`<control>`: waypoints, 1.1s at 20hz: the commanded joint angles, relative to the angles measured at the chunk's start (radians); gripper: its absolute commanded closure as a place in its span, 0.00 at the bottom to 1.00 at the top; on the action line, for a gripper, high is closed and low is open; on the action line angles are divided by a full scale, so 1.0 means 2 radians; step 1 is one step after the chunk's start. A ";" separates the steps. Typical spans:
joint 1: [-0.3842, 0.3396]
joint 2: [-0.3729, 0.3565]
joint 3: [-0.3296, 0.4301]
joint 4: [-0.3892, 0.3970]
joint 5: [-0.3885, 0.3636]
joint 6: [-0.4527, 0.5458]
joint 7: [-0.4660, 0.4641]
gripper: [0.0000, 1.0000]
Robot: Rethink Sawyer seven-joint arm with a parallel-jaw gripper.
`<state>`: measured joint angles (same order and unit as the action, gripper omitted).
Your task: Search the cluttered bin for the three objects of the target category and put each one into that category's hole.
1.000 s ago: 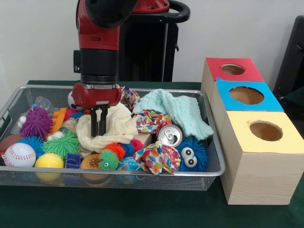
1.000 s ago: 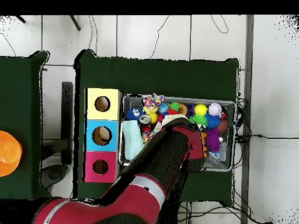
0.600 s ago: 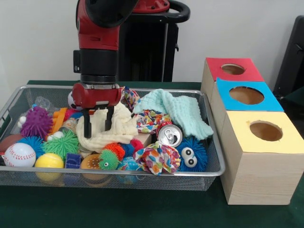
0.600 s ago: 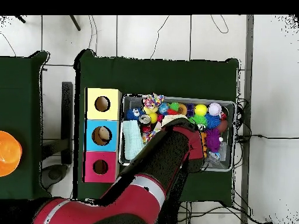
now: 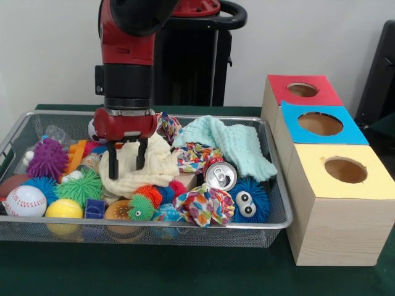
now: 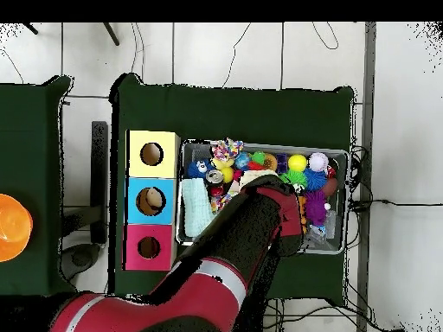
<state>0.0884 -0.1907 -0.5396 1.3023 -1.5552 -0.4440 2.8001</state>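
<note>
End effector (image 5: 128,161) fingers are spread apart over the cream cloth (image 5: 154,165), which lies crumpled at the wire bin's (image 5: 279,209) middle, just beside the mint cloth (image 5: 237,145) and patterned cloth (image 5: 203,203).

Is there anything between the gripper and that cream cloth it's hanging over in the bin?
Nothing visible. In the front view the gripper is open, its fingers straddling the cream cloth directly. The cloth lies on top of the clutter in the wire bin, nothing covering it.
</note>
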 commanded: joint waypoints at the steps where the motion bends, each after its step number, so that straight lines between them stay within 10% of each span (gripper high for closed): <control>1: -0.030 0.026 0.107 -0.017 0.033 -0.020 -0.135 0.00; 19: -0.030 0.037 0.114 -0.023 0.000 -0.026 -0.073 0.00; 20: -0.029 0.037 0.113 -0.023 -0.001 -0.026 -0.073 1.00; 22: -0.026 0.038 0.110 -0.024 -0.006 -0.026 -0.064 1.00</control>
<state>0.0458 -0.1807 -0.4894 1.2972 -1.5554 -0.4440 2.8001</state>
